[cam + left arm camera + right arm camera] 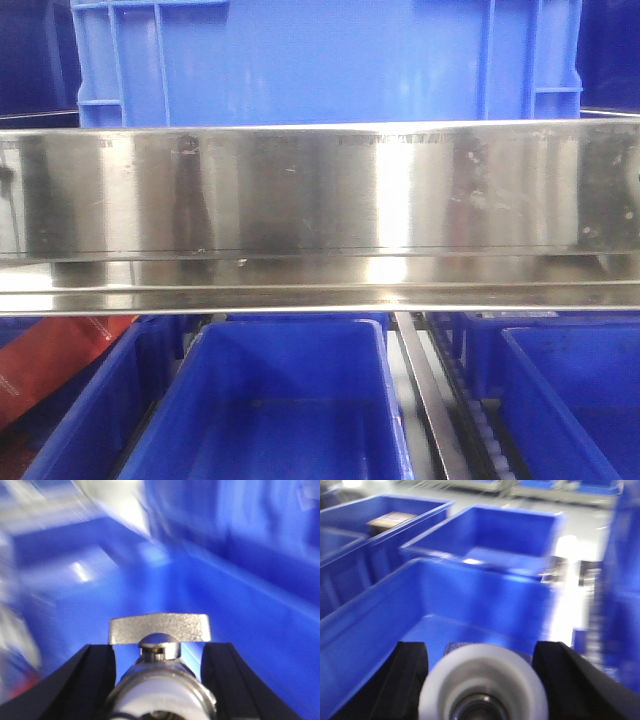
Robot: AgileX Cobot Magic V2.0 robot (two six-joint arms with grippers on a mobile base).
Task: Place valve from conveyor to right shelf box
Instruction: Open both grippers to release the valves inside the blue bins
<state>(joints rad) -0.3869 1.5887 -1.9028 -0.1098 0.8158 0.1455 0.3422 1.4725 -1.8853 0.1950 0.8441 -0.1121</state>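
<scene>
Valve (159,630) — silvery, flat handle at its far end — clamped between the black fingers (95,680) of the left end effector (160,649); everything beyond it is blurred blue. Right end effector (482,647) closed narrow on a whitish round fitting (480,680) with a dark bore — open blue box (370,630) just below and ahead of it.

A silvery valve (161,680) sits clamped between my left fingers (92,680), round body toward the lens, flat grainy handle crosswise at its far end. My right fingers (407,675) grip a second valve (480,667), whitish ring end-on, above a blue box (370,620).
</scene>
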